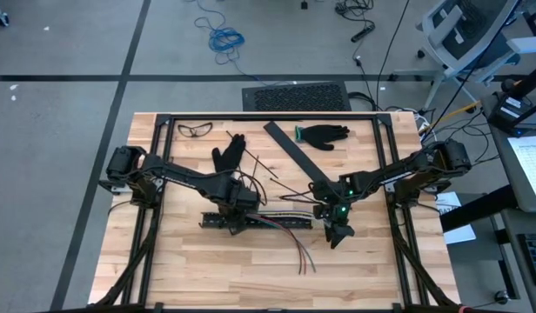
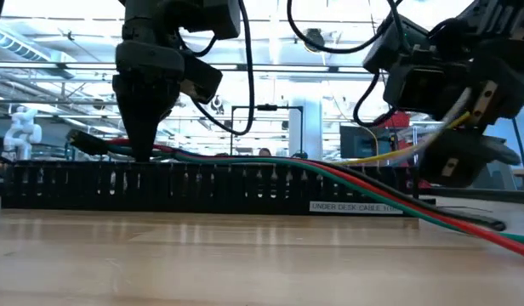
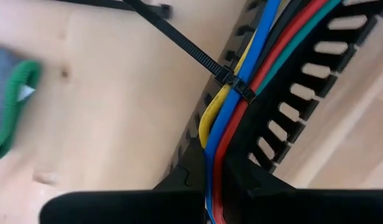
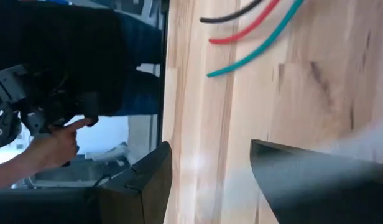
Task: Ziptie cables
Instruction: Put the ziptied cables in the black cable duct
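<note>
Pincer closed on cables

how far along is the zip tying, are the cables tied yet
Partly done. The cables already lie in the black slotted tray, and one zip tie is looped around them, its long tail untrimmed. In hand: the left gripper, shut, sits down at the tray over the bundle. The right gripper is open and empty beside the loose wire ends. Whether the tie is fully tight, I cannot tell.
</note>
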### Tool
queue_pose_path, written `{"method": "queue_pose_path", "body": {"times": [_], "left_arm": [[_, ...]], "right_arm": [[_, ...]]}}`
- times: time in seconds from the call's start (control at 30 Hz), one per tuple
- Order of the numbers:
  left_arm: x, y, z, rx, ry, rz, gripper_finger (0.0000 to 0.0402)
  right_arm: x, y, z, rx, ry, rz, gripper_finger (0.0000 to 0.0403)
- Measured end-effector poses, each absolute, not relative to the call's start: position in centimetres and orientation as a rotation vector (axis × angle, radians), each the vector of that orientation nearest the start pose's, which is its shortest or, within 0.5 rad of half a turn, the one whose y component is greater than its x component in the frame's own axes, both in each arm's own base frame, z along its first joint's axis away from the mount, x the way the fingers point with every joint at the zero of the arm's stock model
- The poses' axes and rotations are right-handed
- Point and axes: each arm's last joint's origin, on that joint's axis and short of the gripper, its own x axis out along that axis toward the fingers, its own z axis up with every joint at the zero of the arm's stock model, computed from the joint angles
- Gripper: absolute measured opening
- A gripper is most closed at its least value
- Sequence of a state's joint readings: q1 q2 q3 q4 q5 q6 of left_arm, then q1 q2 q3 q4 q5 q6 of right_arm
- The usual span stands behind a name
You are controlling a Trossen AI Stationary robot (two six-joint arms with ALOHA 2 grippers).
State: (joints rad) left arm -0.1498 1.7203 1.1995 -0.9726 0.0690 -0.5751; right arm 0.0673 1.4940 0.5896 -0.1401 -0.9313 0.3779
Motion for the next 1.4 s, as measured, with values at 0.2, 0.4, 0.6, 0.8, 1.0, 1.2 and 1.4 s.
{"method": "queue_pose_path", "body": {"times": [0.2, 0.4, 0.6, 0.8, 1.0, 1.2, 1.4], "left_arm": [[30.4, -5.1, 19.8, -0.392, 1.511, 0.233, 0.0039], [30.4, -5.3, 19.8, -0.307, 1.510, 0.169, 0.0099], [30.2, -5.3, 19.8, -0.273, 1.530, 0.149, 0.0154], [29.9, -5.2, 21.2, -0.260, 1.602, 0.161, 0.0170], [30.2, -5.1, 23.4, -0.124, 1.510, 0.230, 0.0171], [29.7, -5.3, 25.8, 0.102, 1.365, 0.289, 0.0171], [27.5, -6.3, 28.0, 0.190, 1.221, 0.285, 0.0171]], "right_arm": [[23.8, 3.9, 13.7, 0.756, 1.169, 0.714, 0.0206], [23.7, 3.9, 13.7, 0.756, 1.170, 0.713, 0.0205], [23.7, 3.9, 13.7, 0.755, 1.171, 0.711, 0.0206], [23.7, 4.0, 14.3, 0.805, 1.157, 0.764, 0.0205], [22.8, 3.9, 18.2, 0.769, 1.006, 0.733, 0.0205], [21.7, 3.1, 21.5, 0.663, 0.783, 0.350, 0.0203], [24.0, 2.8, 21.4, 0.448, 0.712, 0.127, 0.0174]]}}
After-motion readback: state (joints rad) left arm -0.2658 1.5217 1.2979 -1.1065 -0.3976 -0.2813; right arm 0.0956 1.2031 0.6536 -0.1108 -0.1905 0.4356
